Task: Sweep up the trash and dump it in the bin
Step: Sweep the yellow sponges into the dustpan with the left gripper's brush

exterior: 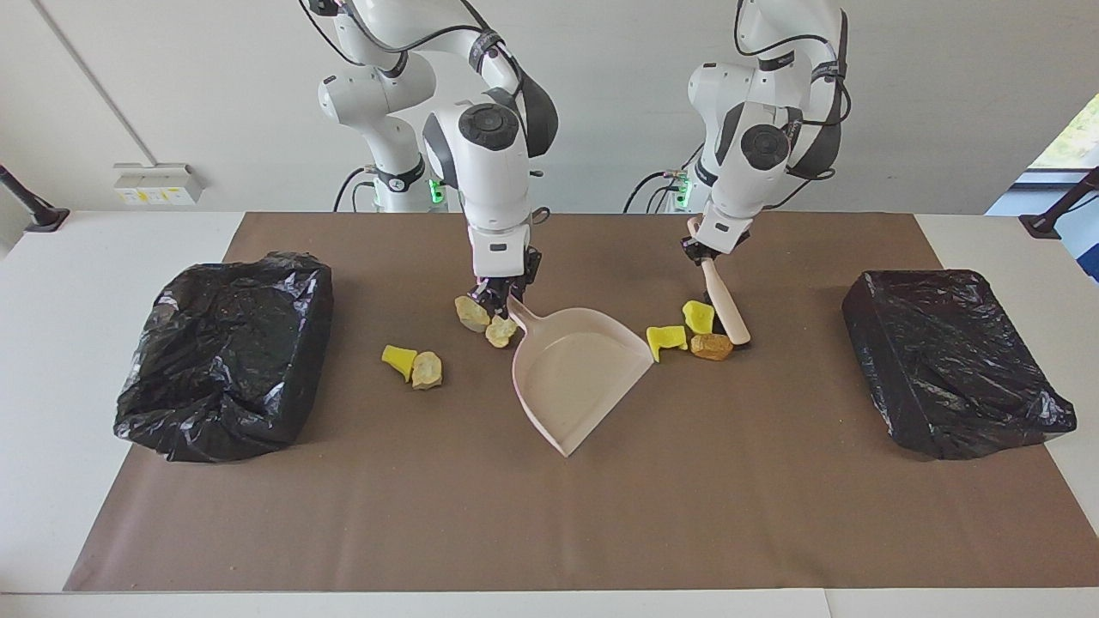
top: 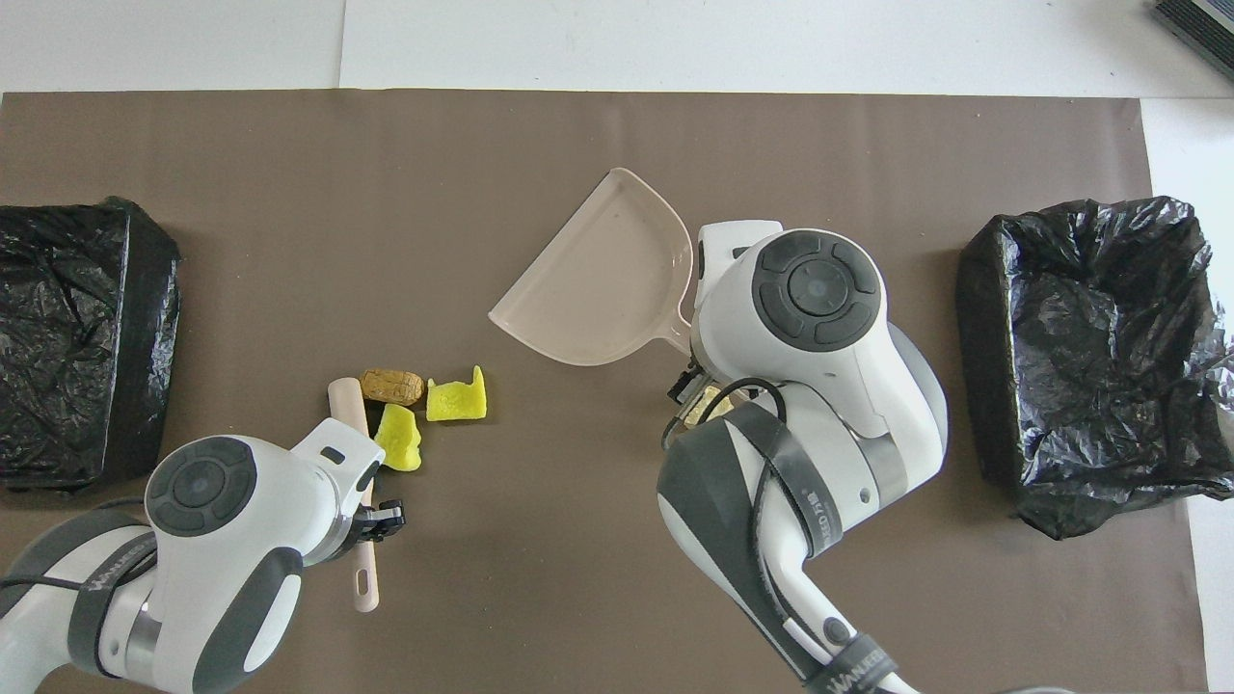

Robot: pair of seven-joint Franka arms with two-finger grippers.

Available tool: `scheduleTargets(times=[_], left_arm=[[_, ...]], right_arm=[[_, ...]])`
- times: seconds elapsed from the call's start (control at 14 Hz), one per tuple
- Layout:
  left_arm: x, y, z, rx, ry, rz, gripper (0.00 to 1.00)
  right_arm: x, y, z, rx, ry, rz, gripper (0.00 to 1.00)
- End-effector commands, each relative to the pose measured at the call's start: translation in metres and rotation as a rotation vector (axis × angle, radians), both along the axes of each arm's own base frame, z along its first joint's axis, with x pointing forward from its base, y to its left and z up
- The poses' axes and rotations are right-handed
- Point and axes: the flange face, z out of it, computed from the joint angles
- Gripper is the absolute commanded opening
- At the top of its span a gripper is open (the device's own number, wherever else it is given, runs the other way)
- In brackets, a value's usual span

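left gripper (exterior: 702, 255) clamps the brush (exterior: 721, 302) beside three trash chunks (exterior: 692, 334); right gripper (exterior: 502, 287), seemingly clamped on the dustpan (exterior: 579, 371) handle, angles its mouth toward them.

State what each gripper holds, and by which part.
The right gripper holds the pink dustpan by its handle; the left gripper holds the brush by its wooden handle's upper end.

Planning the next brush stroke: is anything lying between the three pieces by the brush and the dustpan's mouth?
Nothing visible: the yellow notched piece sits almost at the dustpan rim, only bare mat between, the brown lump and the yellow wedge beside it, by the brush.
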Motion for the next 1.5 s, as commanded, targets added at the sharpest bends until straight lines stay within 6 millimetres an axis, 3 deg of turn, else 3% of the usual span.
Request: scheduleTargets(times=[0.0,0.14,0.29,0.43,0.5,0.71,0.93,1.43], left_arm=[[0.004,-0.001,0.001,-0.031,-0.003,-0.052,0.00],[0.005,-0.006,0.003,-0.049,-0.006,-0.068,0.00],[0.005,-0.009,0.004,-0.080,-0.003,-0.103,0.00],[0.007,-0.012,0.006,-0.114,-0.003,-0.144,0.00],[0.010,-0.014,0.003,-0.119,0.002,-0.154,0.00],[0.025,-0.022,0.009,-0.129,-0.012,-0.191,0.00],[0.031,-0.035,0.000,-0.144,-0.012,-0.230,0.00],[0.018,-0.122,0.022,-0.212,-0.074,-0.368,0.00]], right_arm=[[-0.010,-0.014,-0.020,-0.025,0.028,0.280,0.00],[-0.011,-0.012,-0.051,-0.040,0.073,0.379,0.00],[-0.011,-0.002,-0.070,-0.048,0.085,0.394,0.00],[-0.019,0.028,-0.093,-0.050,0.074,0.439,0.00],[-0.018,0.031,-0.097,-0.063,0.066,0.447,0.00],[-0.019,0.030,-0.098,-0.071,0.070,0.440,0.00],[-0.019,0.028,-0.098,-0.074,0.074,0.399,0.00],[-0.021,0.028,-0.097,-0.077,0.079,0.355,0.00]])
